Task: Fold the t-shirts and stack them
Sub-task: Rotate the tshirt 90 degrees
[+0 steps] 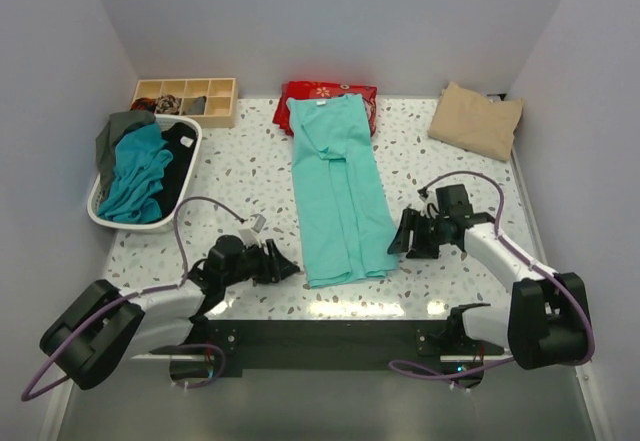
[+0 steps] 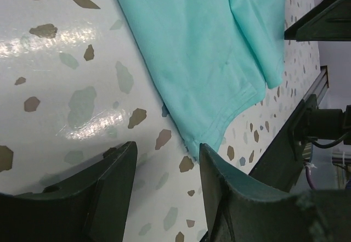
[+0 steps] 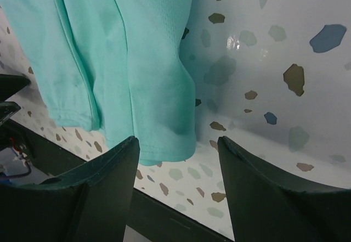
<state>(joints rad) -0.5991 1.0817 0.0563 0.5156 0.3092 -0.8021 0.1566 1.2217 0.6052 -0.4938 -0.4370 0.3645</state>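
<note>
desk [image 1: 240, 176]: speckled | mint t-shirt [image 1: 340, 201]: long folded strip, flat mid-desk, hem toward the arms | basket [image 1: 100, 216]: left side, holds heaped t-shirts [image 1: 140, 176] | beige t-shirt [image 1: 475, 121]: folded, far right corner | left claw [image 1: 290, 269]: open, empty, beside hem's left corner | right claw [image 1: 400, 233]: open, empty, beside hem's right corner

- The whole counter [image 1: 240, 176] is viewed from high above its near edge, facing down and forward.
- Close, low views are given past the left gripper [image 2: 167, 162] and right gripper [image 3: 178, 148].
- The mint t-shirt [image 1: 340, 201] hem is shared by all three.
</note>
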